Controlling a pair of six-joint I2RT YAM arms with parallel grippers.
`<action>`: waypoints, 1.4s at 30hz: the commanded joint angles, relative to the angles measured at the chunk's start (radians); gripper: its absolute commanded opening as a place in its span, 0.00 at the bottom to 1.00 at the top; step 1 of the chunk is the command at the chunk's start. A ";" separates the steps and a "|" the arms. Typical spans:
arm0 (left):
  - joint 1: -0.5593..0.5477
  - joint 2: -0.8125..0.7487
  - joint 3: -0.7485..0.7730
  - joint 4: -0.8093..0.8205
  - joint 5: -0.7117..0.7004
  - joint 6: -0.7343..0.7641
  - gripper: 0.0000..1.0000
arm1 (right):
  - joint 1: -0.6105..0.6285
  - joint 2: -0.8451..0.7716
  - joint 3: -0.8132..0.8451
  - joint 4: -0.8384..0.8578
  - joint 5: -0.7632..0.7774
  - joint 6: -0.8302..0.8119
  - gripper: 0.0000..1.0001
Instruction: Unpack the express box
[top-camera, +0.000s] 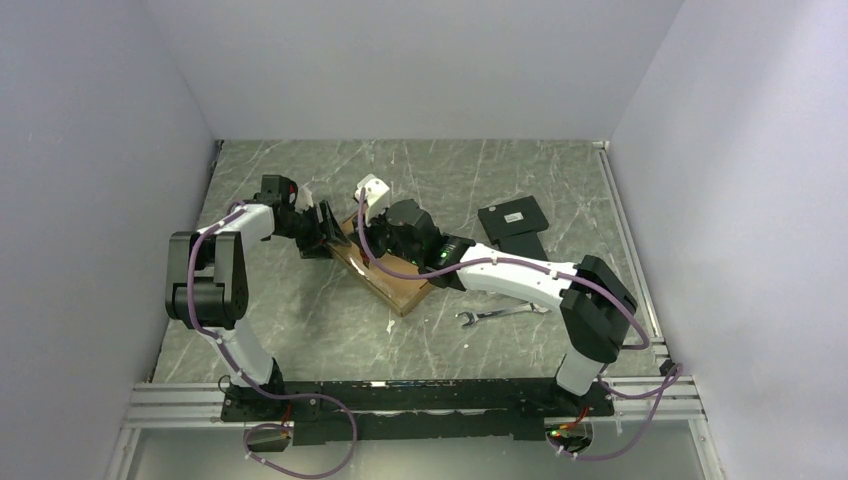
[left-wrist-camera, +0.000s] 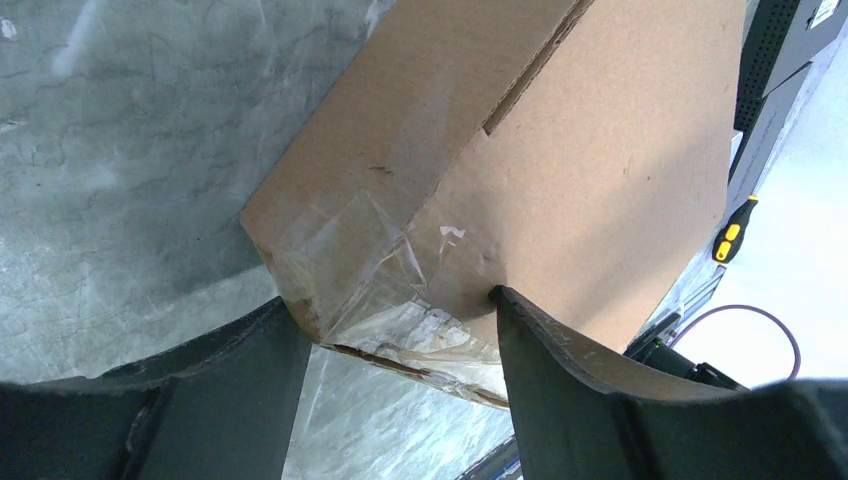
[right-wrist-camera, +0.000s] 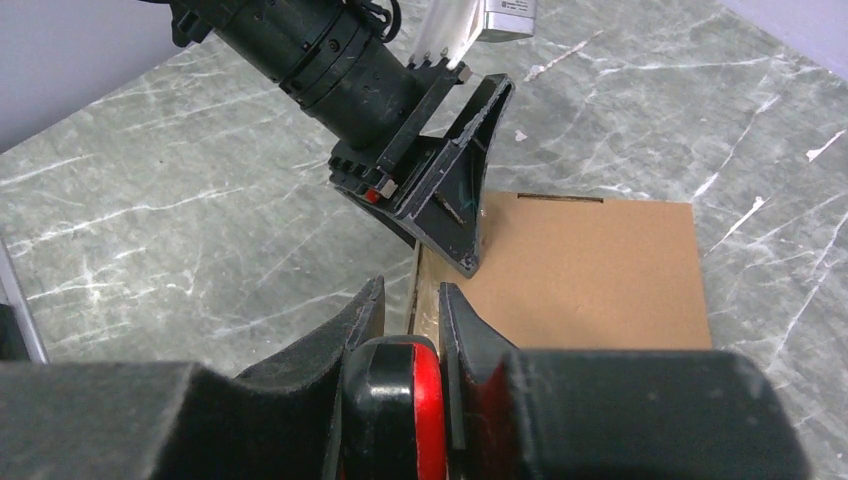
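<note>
The express box (top-camera: 392, 278), a flat brown carton, lies slanted on the marble table. Its end is covered in clear tape (left-wrist-camera: 400, 290). My left gripper (left-wrist-camera: 395, 330) is open around a corner of that taped end. One finger rests on the broad brown face and the other is against the corner's lower edge. In the right wrist view that gripper's black finger (right-wrist-camera: 455, 200) rests on the box top (right-wrist-camera: 590, 270). My right gripper (right-wrist-camera: 410, 290) is shut on a red and black tool handle (right-wrist-camera: 415, 400). It hovers over the box's taped left edge, close to the left gripper.
Two flat black boxes (top-camera: 512, 218) lie to the right of the carton. A metal wrench (top-camera: 500, 315) sits near the right arm. A yellow and black screwdriver (left-wrist-camera: 733, 232) shows beyond the carton. Grey walls close in three sides of the table.
</note>
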 joint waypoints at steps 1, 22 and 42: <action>-0.008 -0.004 0.014 -0.015 -0.001 0.032 0.71 | 0.007 -0.010 0.024 0.047 -0.007 0.029 0.00; -0.008 -0.009 0.008 -0.010 0.005 0.031 0.71 | 0.018 0.000 -0.014 0.053 0.009 0.067 0.00; -0.008 -0.007 0.007 -0.011 0.001 0.028 0.71 | 0.029 0.011 -0.047 0.051 0.024 0.077 0.00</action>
